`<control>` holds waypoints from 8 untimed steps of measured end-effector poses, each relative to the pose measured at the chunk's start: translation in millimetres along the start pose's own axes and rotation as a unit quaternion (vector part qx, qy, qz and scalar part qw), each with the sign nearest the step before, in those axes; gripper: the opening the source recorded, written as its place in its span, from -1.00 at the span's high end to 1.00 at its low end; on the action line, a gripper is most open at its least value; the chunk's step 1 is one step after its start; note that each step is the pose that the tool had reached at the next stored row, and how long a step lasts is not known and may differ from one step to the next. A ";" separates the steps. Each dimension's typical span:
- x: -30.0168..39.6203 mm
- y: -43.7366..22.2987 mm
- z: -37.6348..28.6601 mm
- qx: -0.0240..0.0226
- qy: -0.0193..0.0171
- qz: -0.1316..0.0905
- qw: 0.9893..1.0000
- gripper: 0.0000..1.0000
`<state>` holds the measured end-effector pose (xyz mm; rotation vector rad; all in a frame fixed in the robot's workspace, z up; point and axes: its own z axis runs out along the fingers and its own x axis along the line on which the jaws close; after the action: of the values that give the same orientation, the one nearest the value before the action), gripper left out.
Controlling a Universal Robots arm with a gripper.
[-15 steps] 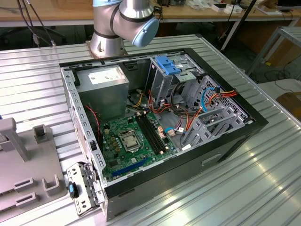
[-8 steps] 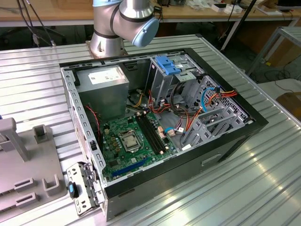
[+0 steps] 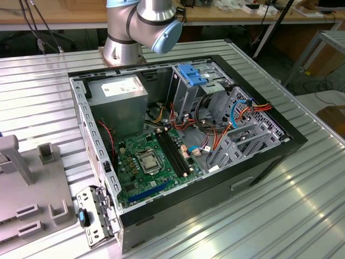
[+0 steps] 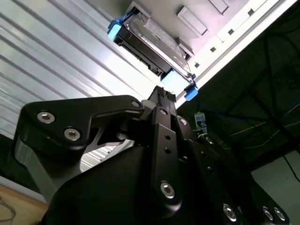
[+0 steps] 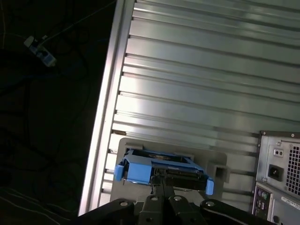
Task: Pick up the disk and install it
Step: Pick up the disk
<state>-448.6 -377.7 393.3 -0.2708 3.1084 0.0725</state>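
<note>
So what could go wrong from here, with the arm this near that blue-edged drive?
1. The disk sits in a grey holder near the edge of the table. A skewed grab by the gripper might nudge it over the side.
2. Loose cables crowd the drive bay inside the open computer case. The disk could snag on them going in.

Beside the open computer case, the silver-grey arm bears a pale-blue joint cap; its gripper is matte-black linkage studded with silver screw heads.
</note>
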 end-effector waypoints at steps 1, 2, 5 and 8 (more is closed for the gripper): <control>0.0 0.0 0.0 0.000 0.000 -0.004 1.000 0.79; 0.0 0.0 0.0 0.000 0.000 -0.008 1.000 0.79; -0.3 0.0 0.0 -0.001 0.001 -0.023 1.000 0.79; -0.2 0.0 0.0 -0.001 0.001 -0.025 1.000 0.79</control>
<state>-448.4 -377.7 393.3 -0.3497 3.1018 0.0732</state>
